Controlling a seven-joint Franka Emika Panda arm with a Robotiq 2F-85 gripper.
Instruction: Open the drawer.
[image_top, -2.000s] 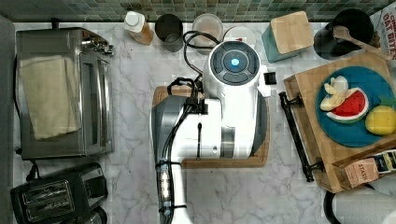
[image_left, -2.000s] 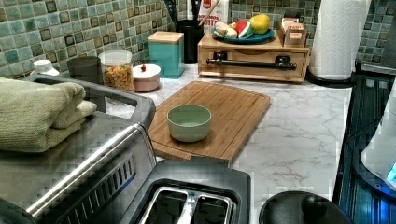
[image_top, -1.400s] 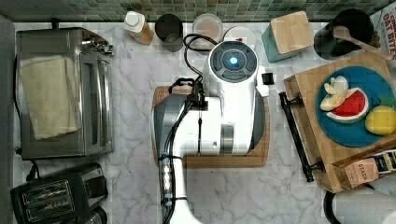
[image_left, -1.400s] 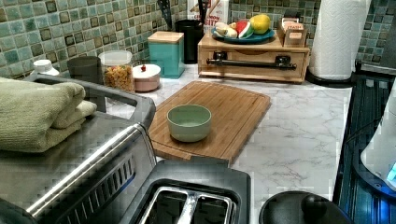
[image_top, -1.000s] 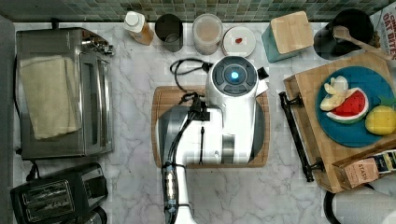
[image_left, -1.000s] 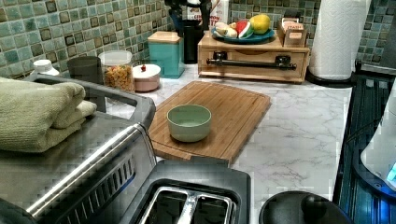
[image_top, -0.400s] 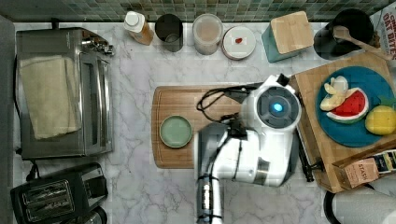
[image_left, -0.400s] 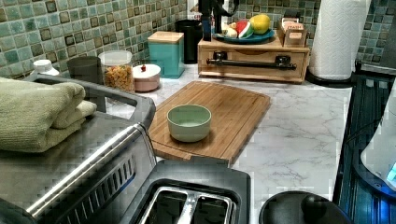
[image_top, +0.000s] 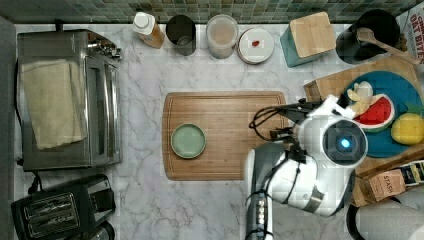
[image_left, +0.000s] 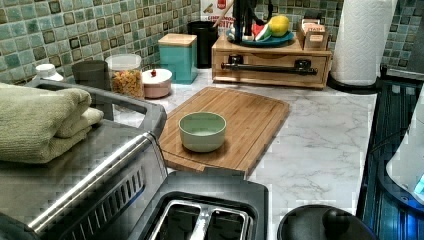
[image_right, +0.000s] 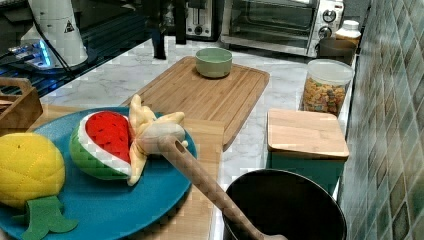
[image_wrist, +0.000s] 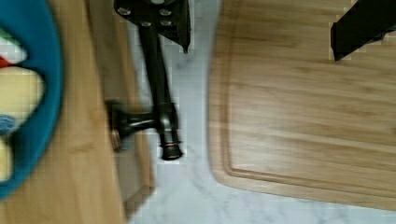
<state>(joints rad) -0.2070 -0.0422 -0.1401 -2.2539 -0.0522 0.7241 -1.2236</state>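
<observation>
The drawer (image_left: 272, 61) sits shut in its wooden box at the far end of the table (image_left: 320, 130) in the left view, black bar handle (image_left: 270, 66) across the front, blue plate (image_left: 260, 41) of toy fruit on top. The arm's gripper (image_wrist: 261, 23) hangs over the gap between handle and cutting board (image_left: 235, 122); jaws spread wide, 1 finger (image_wrist: 159, 14) high above the bar, holding nothing. A green bowl (image_left: 202, 131) sits on the board.

top view looks straight down on the whole counter. left view sits low behind the toaster oven (image_left: 75, 165), facing the drawer (image_left: 272, 62) at twelve o'clock. right view looks back from the opposite end; both share the cutting board (image_right: 200, 95). wrist view hangs high over the handle (image_wrist: 156, 79).
</observation>
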